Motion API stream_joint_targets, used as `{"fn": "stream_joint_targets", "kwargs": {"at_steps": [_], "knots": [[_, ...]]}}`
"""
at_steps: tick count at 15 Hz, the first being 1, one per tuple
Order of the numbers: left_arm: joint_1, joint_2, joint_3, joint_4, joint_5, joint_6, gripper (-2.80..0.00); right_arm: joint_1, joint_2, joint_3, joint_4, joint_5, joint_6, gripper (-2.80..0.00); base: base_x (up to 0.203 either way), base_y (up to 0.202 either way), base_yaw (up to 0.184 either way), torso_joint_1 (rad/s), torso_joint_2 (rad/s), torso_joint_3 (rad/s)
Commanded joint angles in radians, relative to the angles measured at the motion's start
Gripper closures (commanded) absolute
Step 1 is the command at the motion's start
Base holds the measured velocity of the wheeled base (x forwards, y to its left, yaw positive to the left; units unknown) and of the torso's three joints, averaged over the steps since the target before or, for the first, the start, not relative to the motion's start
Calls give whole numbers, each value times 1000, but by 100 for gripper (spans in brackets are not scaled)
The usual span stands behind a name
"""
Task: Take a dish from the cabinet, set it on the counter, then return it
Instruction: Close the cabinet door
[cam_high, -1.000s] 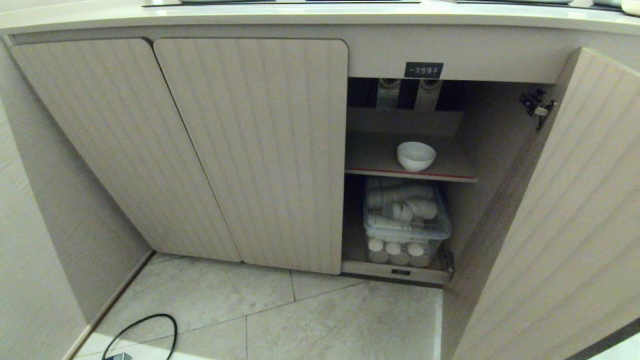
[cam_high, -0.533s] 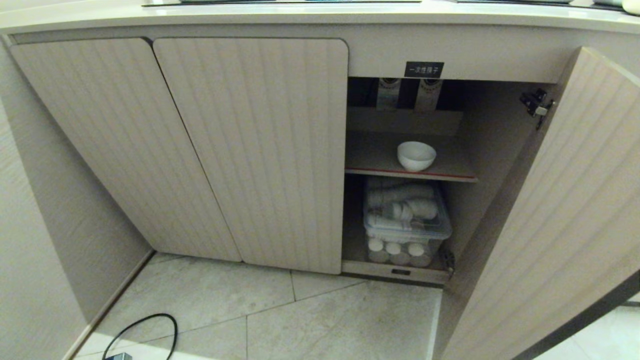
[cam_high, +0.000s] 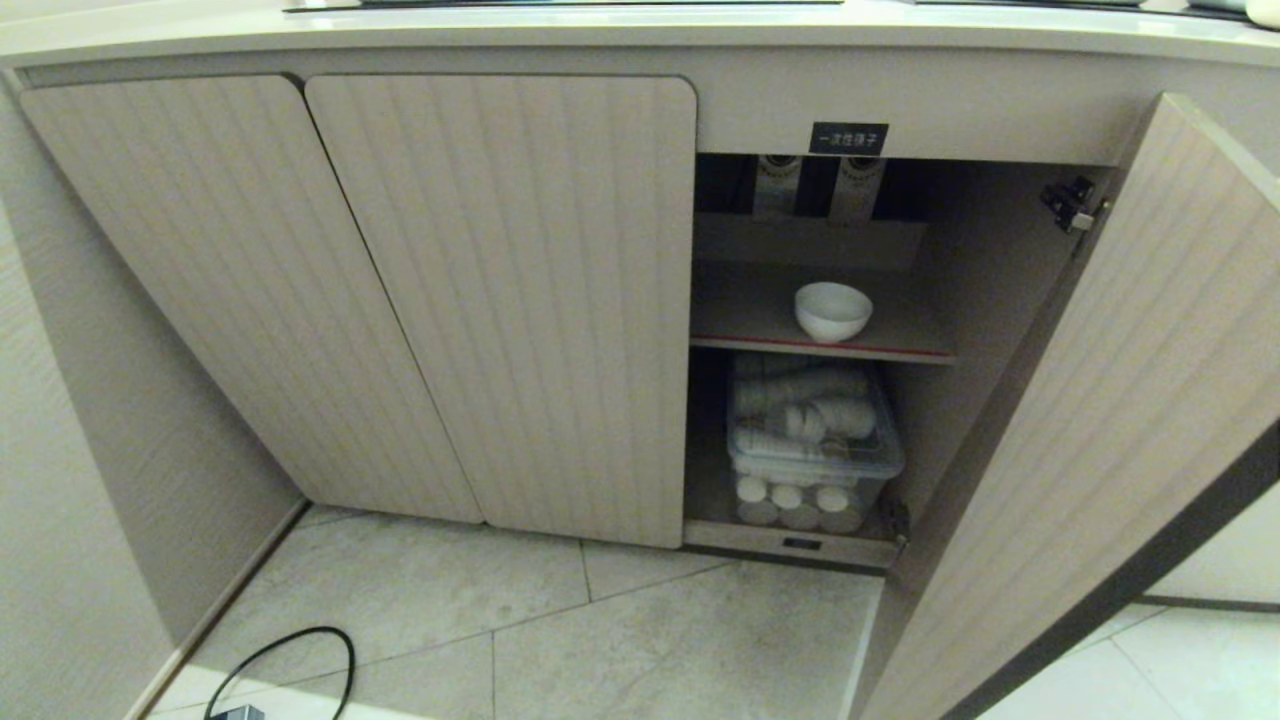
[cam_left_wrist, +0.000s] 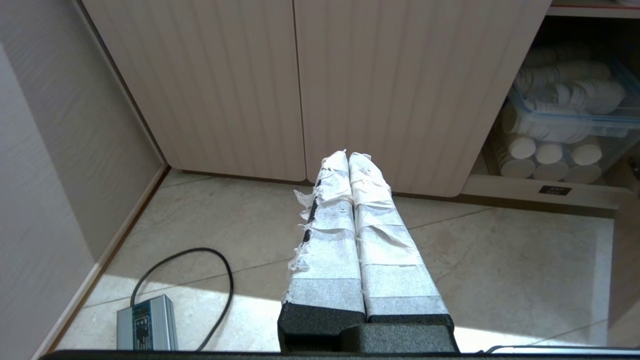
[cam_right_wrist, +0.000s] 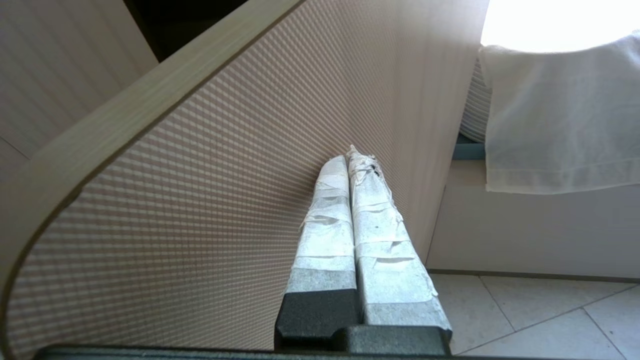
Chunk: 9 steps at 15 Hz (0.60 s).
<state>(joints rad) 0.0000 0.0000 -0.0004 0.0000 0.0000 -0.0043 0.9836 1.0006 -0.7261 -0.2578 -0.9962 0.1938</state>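
The dish (cam_high: 832, 310), a small white bowl, sits upright on the red-edged shelf (cam_high: 760, 346) inside the open cabinet (cam_high: 520, 300). The cabinet's right door (cam_high: 1100, 400) stands partly open, swung out toward me. My right gripper (cam_right_wrist: 352, 156) is shut with nothing in it, its taped tips against the outer face of that door (cam_right_wrist: 225, 175); it is outside the head view. My left gripper (cam_left_wrist: 348, 156) is shut and empty, hanging low over the floor before the closed doors. The counter (cam_high: 640, 30) runs along the top.
Below the shelf a clear plastic bin (cam_high: 815, 440) holds stacked white cups. A black cable (cam_high: 290, 660) and a small grey box (cam_left_wrist: 147, 322) lie on the tiled floor at the left. A white cloth (cam_right_wrist: 560, 115) hangs beyond the door.
The right door has swung inward toward the cabinet opening, uncovering floor beyond its free edge. The dish has not moved.
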Motion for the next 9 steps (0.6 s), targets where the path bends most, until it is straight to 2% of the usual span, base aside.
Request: {"fn": "stream_joint_targets", "kwargs": {"at_steps": [1,9], "knots": [[0,0,-1,0,0,0,0,3,47,-14,-12,-6,1,0,0,0,0,0,0,0],[0,0,0,0,0,0,0,9,228,-87,-120,-6,1,0,0,0,0,0,0,0]]}}
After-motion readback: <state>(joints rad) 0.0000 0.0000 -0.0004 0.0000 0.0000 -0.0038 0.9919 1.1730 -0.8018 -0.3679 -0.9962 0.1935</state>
